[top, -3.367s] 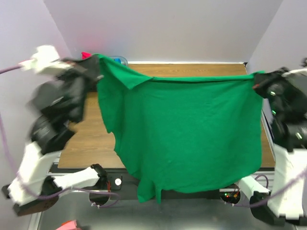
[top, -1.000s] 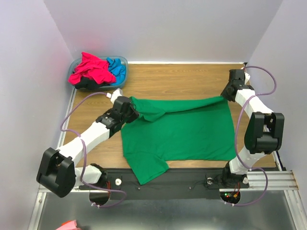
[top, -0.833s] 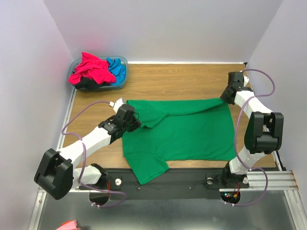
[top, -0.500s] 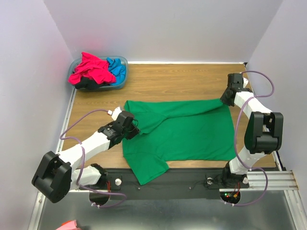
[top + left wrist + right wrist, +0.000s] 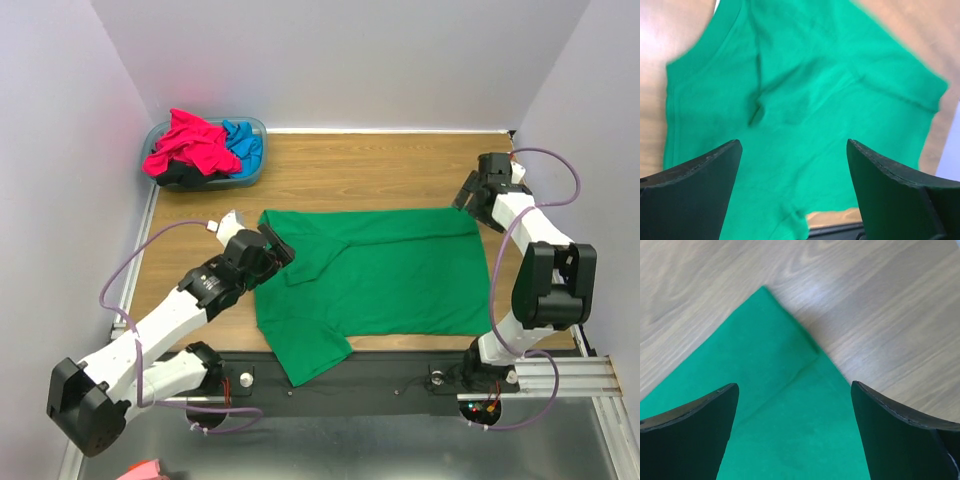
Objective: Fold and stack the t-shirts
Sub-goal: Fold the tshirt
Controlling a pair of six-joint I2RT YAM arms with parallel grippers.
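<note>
the green t-shirt (image 5: pixel 380 275) lies spread flat on the bench (image 5: pixel 350 170), its near-left sleeve over the edge. left gripper (image 5: pixel 272 248) and right gripper (image 5: pixel 468 195) hover at its far corners, jaws apart, empty. the shirt's far side is folded over; other t-shirts (image 5: pixel 195 145) wait in the far-left basin (image 5: pixel 256 126).

The spread t-shirt (image 5: pixel 390 270) lies flat on the table (image 5: pixel 350 165), between the two grippers. The left gripper (image 5: pixel 277 250) stands over the shirt's far left corner. From there the cloth extends to the gripper's right and back toward the arm bases. The right gripper (image 5: pixel 466 194) stands over the far right corner. The basin (image 5: pixel 256 127) sits beyond the left gripper and to its left, in the table's far left corner, and holds the heaped t-shirts (image 5: pixel 195 145).
</note>
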